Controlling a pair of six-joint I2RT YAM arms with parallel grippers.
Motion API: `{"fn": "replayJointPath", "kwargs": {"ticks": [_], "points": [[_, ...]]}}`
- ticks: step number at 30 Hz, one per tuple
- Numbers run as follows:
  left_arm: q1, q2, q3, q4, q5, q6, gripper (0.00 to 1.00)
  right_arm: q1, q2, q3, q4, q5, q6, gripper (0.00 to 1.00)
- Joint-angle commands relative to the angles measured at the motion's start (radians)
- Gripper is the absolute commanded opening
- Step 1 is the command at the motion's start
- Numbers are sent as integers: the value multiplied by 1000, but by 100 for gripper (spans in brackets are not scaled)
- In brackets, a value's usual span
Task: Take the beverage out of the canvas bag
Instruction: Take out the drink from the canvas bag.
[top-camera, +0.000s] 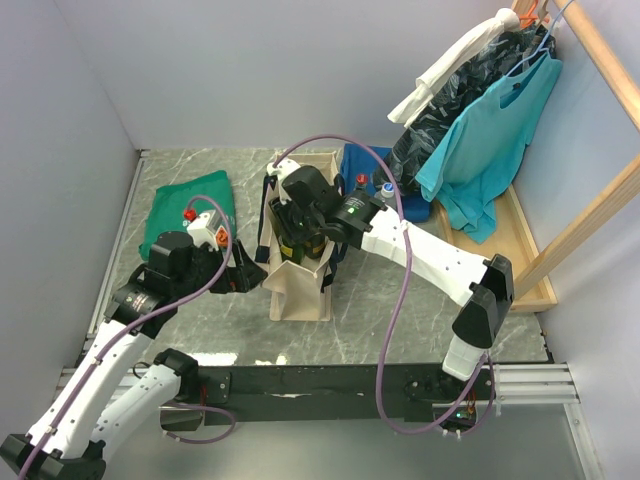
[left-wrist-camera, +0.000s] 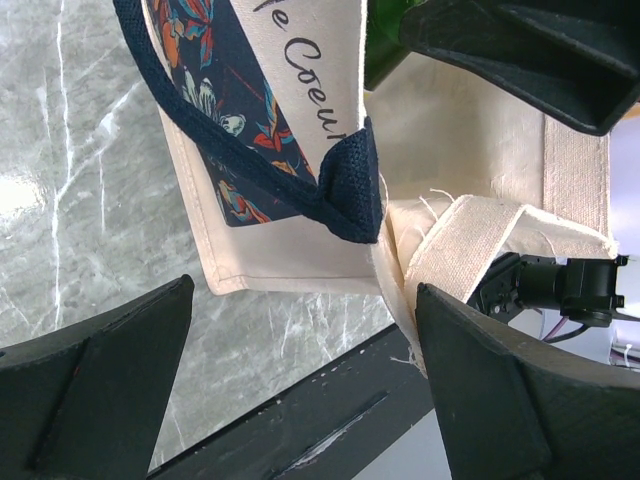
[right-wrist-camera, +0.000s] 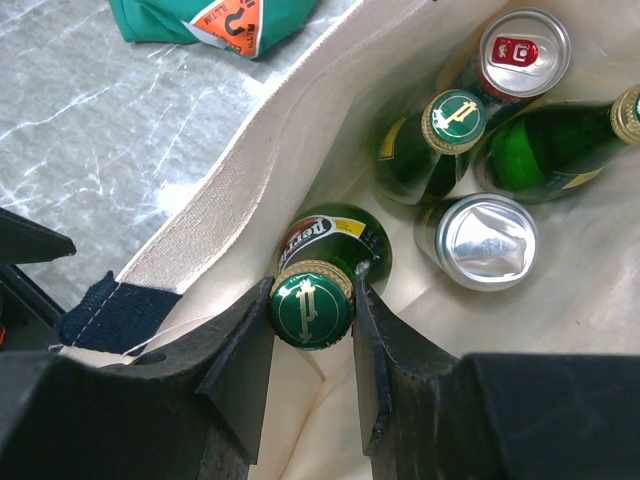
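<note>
The cream canvas bag (top-camera: 300, 275) stands upright mid-table with navy strap handles (left-wrist-camera: 250, 170). In the right wrist view its inside (right-wrist-camera: 330, 130) holds several green glass bottles and two cans (right-wrist-camera: 488, 240). My right gripper (right-wrist-camera: 311, 308) reaches down into the bag's mouth (top-camera: 300, 215) and is shut on the gold-and-green cap of a green Perrier bottle (right-wrist-camera: 335, 240) near the bag's wall. My left gripper (left-wrist-camera: 300, 380) is open at the bag's left side (top-camera: 240, 272). The bag's side edge (left-wrist-camera: 400, 260) lies between its fingers (left-wrist-camera: 500, 400), and the right one touches the seam.
A folded green T-shirt (top-camera: 185, 205) lies left of the bag and a blue cloth (top-camera: 365, 165) right of it. Two small bottles (top-camera: 362, 187) stand at the bag's back right. A wooden rack (top-camera: 590, 210) with hanging clothes (top-camera: 490, 140) fills the right. A black rail (top-camera: 330, 385) runs along the near edge.
</note>
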Motion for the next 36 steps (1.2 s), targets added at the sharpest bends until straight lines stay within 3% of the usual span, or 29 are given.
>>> {"fn": "replayJointPath", "kwargs": {"ticks": [1,20,36], "points": [[-5,3,0,-1,-19,-12,98,9,-82,67,105,16,-13,0],[-5,7,0,-2,-39,-21,98,23,-176,83,111,38,-36,0],[-3,6,0,-1,-39,-21,98,30,-165,171,76,104,-63,0]]}}
